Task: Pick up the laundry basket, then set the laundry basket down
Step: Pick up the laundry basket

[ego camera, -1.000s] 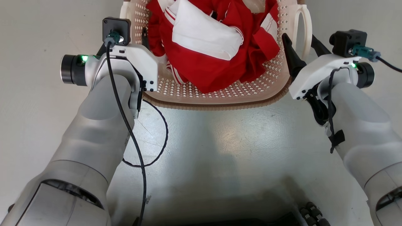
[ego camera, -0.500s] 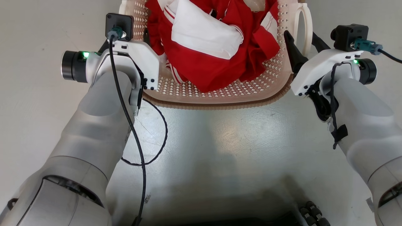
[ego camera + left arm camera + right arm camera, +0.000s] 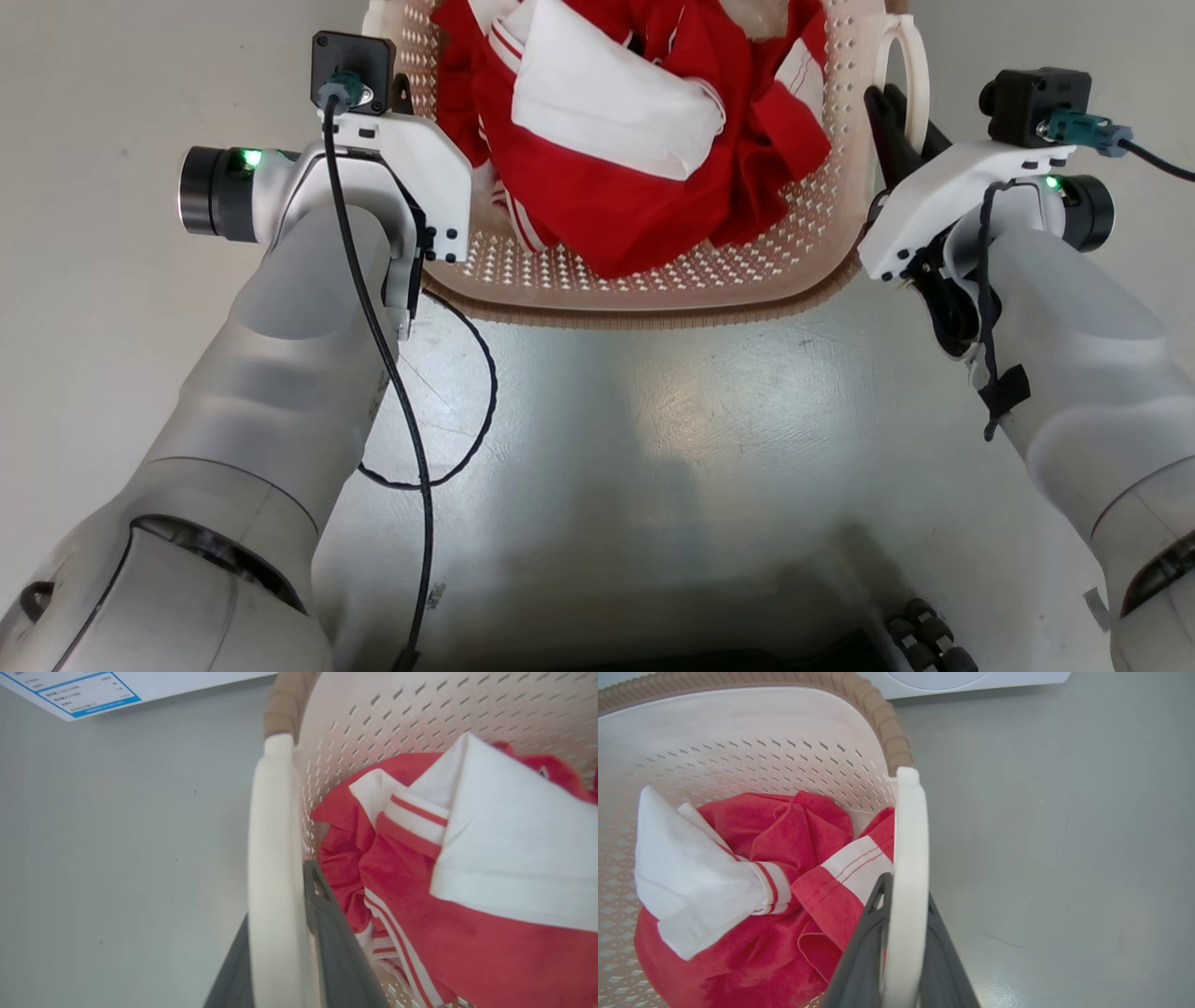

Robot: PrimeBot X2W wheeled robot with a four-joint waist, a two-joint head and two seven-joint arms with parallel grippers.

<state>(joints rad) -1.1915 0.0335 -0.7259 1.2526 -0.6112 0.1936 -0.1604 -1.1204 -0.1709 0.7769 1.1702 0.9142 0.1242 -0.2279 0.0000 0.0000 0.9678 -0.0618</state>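
Grey floor surrounds the laundry basket; a white appliance stands beyond. Red-and-white garments lie inside. Opening faces up, between both arms; far end cropped, long axis undetermined. Cream perforated walls, brown ribbed rim. Left tool and right tool each clamp a white loop handle.

We saw red garment bunched up, white stripes along edges. White cloth lay on top of it. Grey floor was glossy, with hairline crack. White surface with blue-printed label met floor's far edge. We noted white appliance beyond.
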